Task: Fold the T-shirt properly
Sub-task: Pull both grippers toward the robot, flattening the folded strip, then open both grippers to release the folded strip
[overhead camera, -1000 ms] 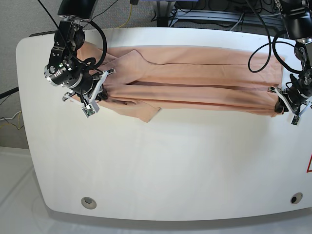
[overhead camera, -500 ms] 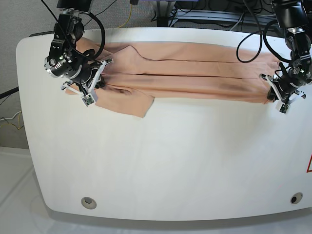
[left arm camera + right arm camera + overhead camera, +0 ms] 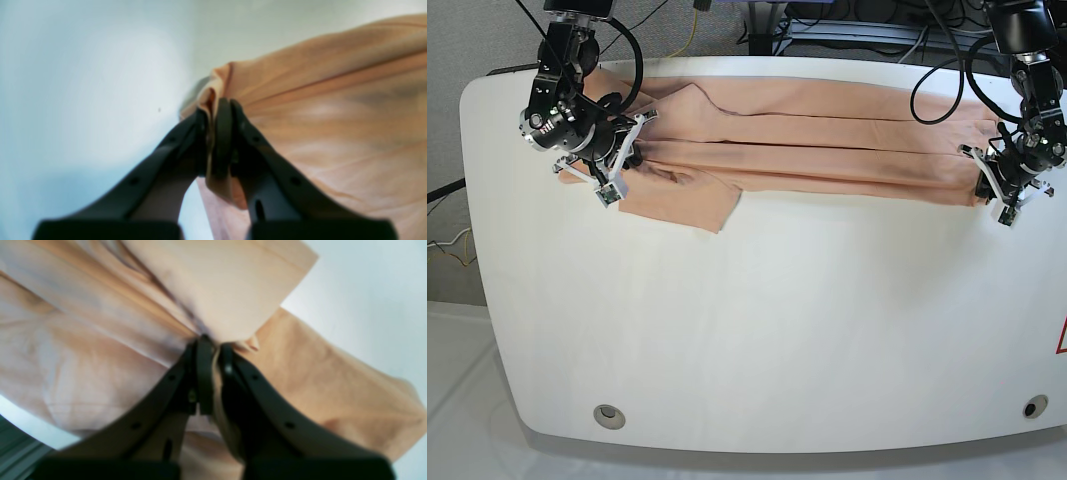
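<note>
T-shirt (image 3: 827, 140): lies along table's (image 3: 757, 330) far edge, long axis left–right, one sleeve pointing toward the near side. Left gripper (image 3: 997, 190) and right gripper (image 3: 617, 165): each clenched on an end fold.

The T-shirt (image 3: 827, 140) lies stretched along the far edge of the table (image 3: 757, 330), folded lengthwise. The right gripper (image 3: 619, 160) pinches its end on the base view's left, the left gripper (image 3: 987, 185) the opposite end. A sleeve (image 3: 682, 200), probably, lies nearer the front, beside the right gripper.
</note>
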Available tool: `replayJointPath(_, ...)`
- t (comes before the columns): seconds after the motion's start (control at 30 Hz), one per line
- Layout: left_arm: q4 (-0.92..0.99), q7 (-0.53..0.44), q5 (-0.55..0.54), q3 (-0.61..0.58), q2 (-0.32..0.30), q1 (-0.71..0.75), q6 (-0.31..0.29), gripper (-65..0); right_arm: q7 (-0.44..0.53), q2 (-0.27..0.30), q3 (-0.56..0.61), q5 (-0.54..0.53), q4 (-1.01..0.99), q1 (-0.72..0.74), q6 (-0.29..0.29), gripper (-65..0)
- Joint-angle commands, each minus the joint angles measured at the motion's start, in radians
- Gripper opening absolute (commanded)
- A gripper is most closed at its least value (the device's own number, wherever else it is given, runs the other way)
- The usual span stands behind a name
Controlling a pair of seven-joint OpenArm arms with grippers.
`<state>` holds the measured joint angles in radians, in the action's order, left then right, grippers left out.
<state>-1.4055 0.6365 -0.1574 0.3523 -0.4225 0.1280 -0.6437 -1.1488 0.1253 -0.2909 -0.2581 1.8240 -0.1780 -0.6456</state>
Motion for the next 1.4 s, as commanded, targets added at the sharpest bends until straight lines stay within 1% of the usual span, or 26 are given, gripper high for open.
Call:
replayJointPath(0.0, -0.014, -0.010, -0.001, 0.009, -0.022, 0.003, 0.006, -62.4, 0.010, 0.010, -0.006, 0.001, 0.001, 0.001, 0.005, -65.0)
replayJointPath(0.17, -0.013, -0.011, -0.001, 0.011, -0.020, 0.005, 0.006, -62.4, 0.020, 0.009, -0.006, 0.003, -0.033, -0.002, 0.005, -65.0)
replayJointPath(0.33, -0.011, -0.011, -0.001, 0.011, -0.017, 0.006, 0.006, -62.4, 0.063, 0.009, -0.006, 0.003, -0.073, -0.002, 0.007, -65.0)
replayJointPath(0.43, -0.011, -0.011, -0.001, 0.011, -0.017, 0.006, 0.006, -62.1, 0.079, 0.009, -0.006, 0.003, -0.094, -0.002, 0.037, -65.0)
replayJointPath(0.53, -0.011, -0.011, -0.001, 0.012, -0.017, 0.006, 0.006, -62.0, 0.091, 0.009, -0.006, 0.003, -0.108, -0.002, 0.085, -65.0)
replayJointPath(0.67, -0.011, -0.011, -0.001, 0.012, -0.017, 0.006, 0.006, -61.4, 0.094, 0.006, -0.006, 0.003, -0.105, -0.001, 0.114, -65.0)
replayJointPath(0.77, -0.013, -0.011, -0.001, 0.014, -0.017, 0.006, 0.006, -55.4, 0.094, 0.006, -0.006, 0.000, -0.102, -0.001, 0.116, -65.0)
replayJointPath(0.87, -0.014, -0.011, -0.001, 0.014, -0.017, 0.006, 0.008, -42.9, 0.094, 0.006, -0.006, 0.000, -0.102, 0.011, 0.116, -64.9)
replayJointPath(0.97, -0.018, -0.011, -0.001, 0.014, -0.017, 0.005, 0.011, -27.8, 0.092, 0.006, -0.006, 0.000, -0.102, 0.015, 0.120, -64.6)
replayJointPath(1.0, -0.018, -0.013, -0.001, 0.014, -0.017, 0.005, 0.011, -24.4, 0.092, 0.006, -0.006, 0.000, -0.102, 0.015, 0.122, -64.1)
replayJointPath(1.03, -0.018, -0.013, -0.001, 0.014, -0.017, 0.005, 0.011, -21.7, 0.092, 0.006, -0.006, 0.000, -0.102, 0.015, 0.122, -62.9)
replayJointPath(1.07, -0.018, -0.013, -0.003, 0.014, -0.017, 0.005, 0.011, -20.5, 0.092, 0.006, -0.006, 0.000, -0.102, 0.015, 0.122, -60.3)
replayJointPath(1.17, -0.018, -0.013, -0.003, 0.014, -0.017, 0.003, 0.008, -22.6, 0.092, 0.006, -0.006, 0.001, -0.089, 0.015, 0.122, -50.8)
replayJointPath(1.3, -0.018, -0.013, -0.003, 0.014, -0.017, 0.002, 0.008, -23.6, 0.092, 0.006, -0.006, 0.000, -0.046, 0.013, 0.122, -30.4)
replayJointPath(1.37, -0.018, -0.013, -0.003, 0.014, -0.017, 0.000, 0.008, -23.6, 0.092, 0.006, -0.006, -0.002, -0.028, 0.011, 0.120, -22.7)
